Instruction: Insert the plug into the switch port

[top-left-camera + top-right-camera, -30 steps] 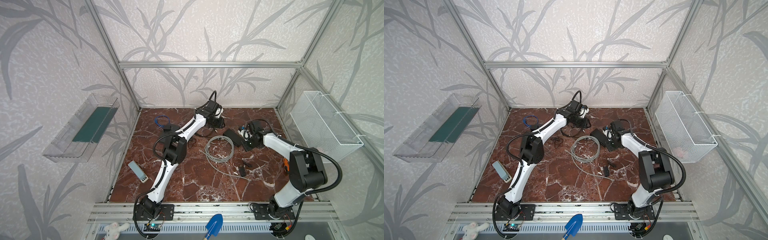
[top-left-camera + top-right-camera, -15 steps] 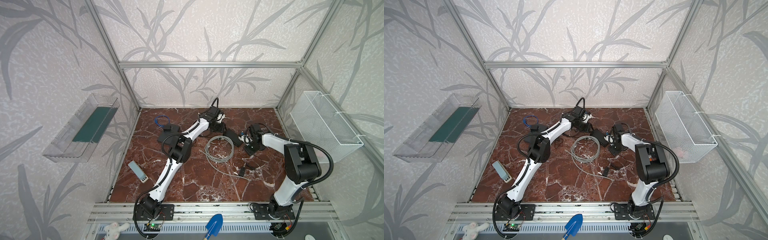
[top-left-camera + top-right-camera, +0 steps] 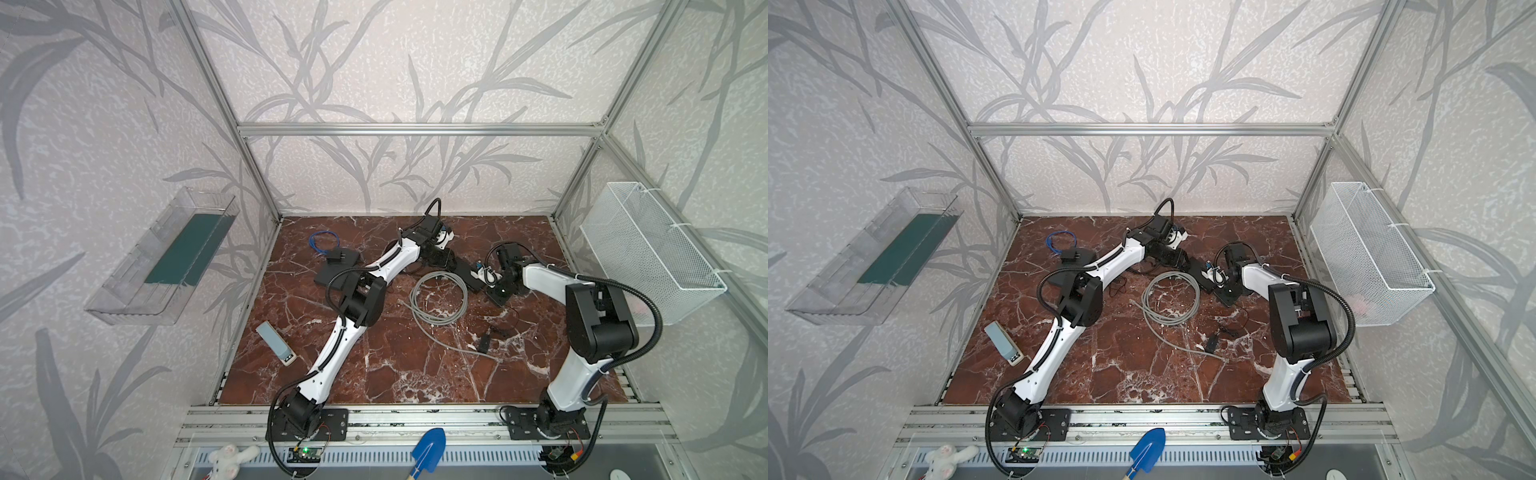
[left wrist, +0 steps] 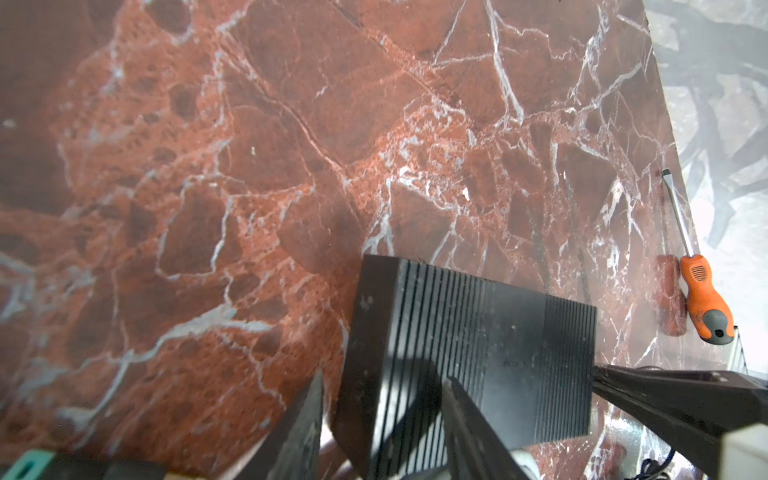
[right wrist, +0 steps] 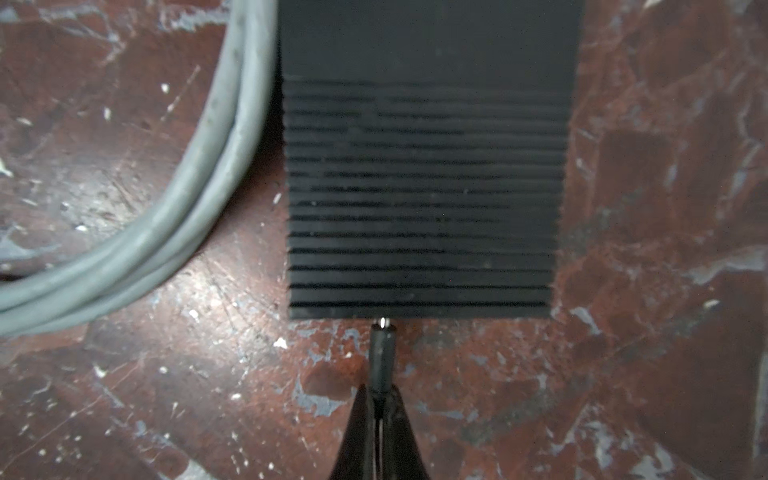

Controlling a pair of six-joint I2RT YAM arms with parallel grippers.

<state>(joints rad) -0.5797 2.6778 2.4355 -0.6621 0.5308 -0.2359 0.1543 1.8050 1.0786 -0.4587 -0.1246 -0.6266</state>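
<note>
Black ribbed plastic fills the space straight ahead of my right gripper (image 5: 379,419): the switch (image 5: 419,187), its end face square to me. My right jaws are pinched tight on the plug (image 5: 381,353), held by its tail so the metal tip leads, touching or almost touching that face. My left gripper (image 4: 384,378) stands part open astride the switch's far end, I judge to brace it against my push. Whether it truly clamps, I cannot tell.
</note>
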